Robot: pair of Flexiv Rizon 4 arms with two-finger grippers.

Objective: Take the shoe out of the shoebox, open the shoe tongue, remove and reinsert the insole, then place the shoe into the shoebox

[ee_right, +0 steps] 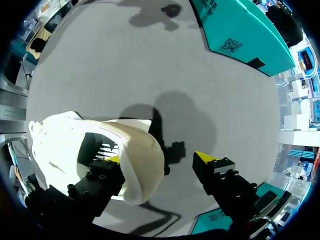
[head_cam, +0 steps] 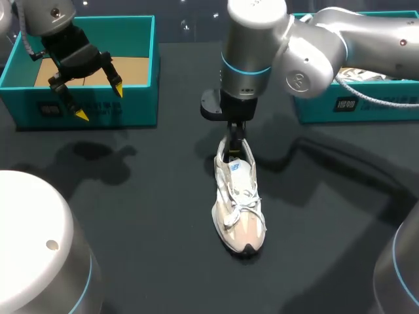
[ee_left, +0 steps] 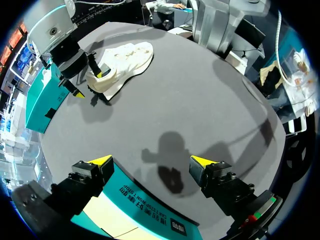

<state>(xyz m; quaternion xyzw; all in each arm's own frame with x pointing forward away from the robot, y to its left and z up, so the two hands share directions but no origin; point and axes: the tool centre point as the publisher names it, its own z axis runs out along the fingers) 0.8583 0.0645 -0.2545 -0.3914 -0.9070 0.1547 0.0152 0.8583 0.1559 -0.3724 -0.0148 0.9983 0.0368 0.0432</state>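
A white and beige sneaker [head_cam: 239,206] stands upright mid-table, toe toward the near edge. My right gripper [head_cam: 234,147] comes straight down at its heel. In the right wrist view this gripper [ee_right: 160,158] straddles the heel wall of the sneaker [ee_right: 100,150]: one finger is inside the shoe opening, the other outside with a gap to the heel, so it is open. My left gripper [head_cam: 99,101] hangs open and empty over the front wall of the left teal shoebox [head_cam: 131,108]. In the left wrist view the left gripper [ee_left: 150,161] is above that shoebox [ee_left: 140,200], and the sneaker [ee_left: 125,60] lies far ahead.
A second teal box [head_cam: 366,108] holding white paper stands at the back right, under my right arm. The left shoebox shows a bare brown bottom. Dark tabletop [head_cam: 144,216] surrounds the sneaker on all sides.
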